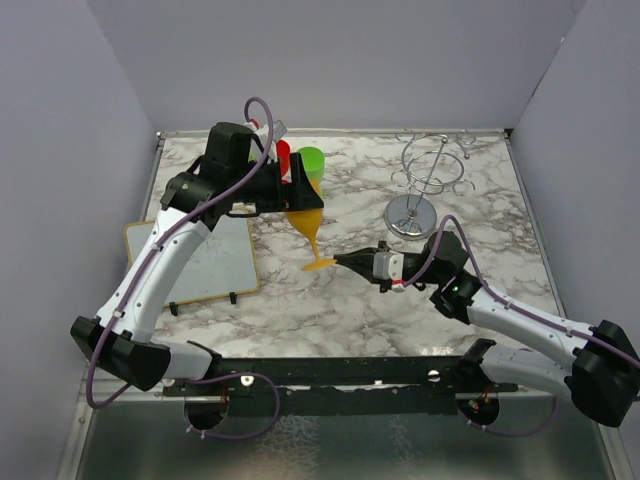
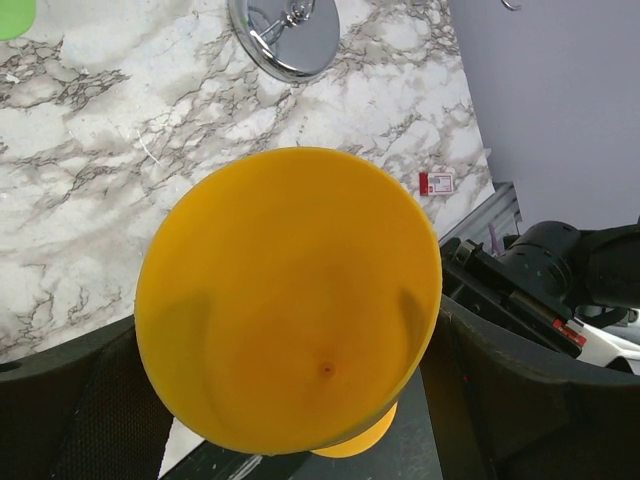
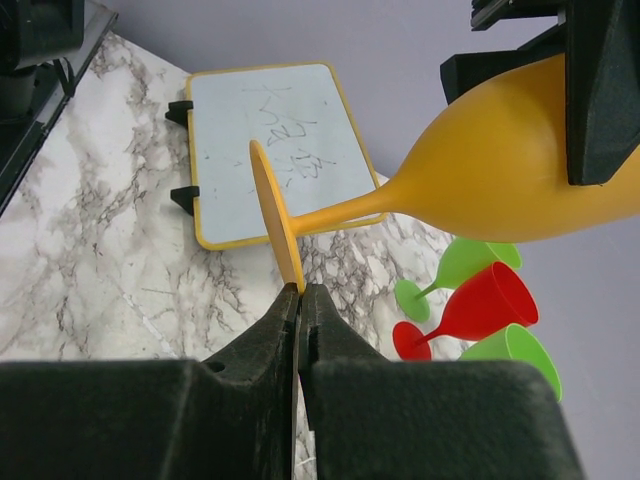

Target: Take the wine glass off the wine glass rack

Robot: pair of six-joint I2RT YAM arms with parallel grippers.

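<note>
Wine glass point(image 1: 304, 220) in mid-air over desk point(image 1: 350, 320) centre, tipped sideways, well clear of the wine glass rack point(image 1: 425, 185) at the far right corner. Open room on the near half of the desk. Right tool point(image 3: 298, 300) pinched narrow on the foot rim. Left tool point(image 1: 290, 196) wide around the bowl; firm grip unclear.

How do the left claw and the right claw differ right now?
The left claw stands spread wide; the right claw is closed to a sliver. The left claw straddles the bowl of the orange wine glass; the right claw pinches its foot's rim. Both meet the same glass.
</note>
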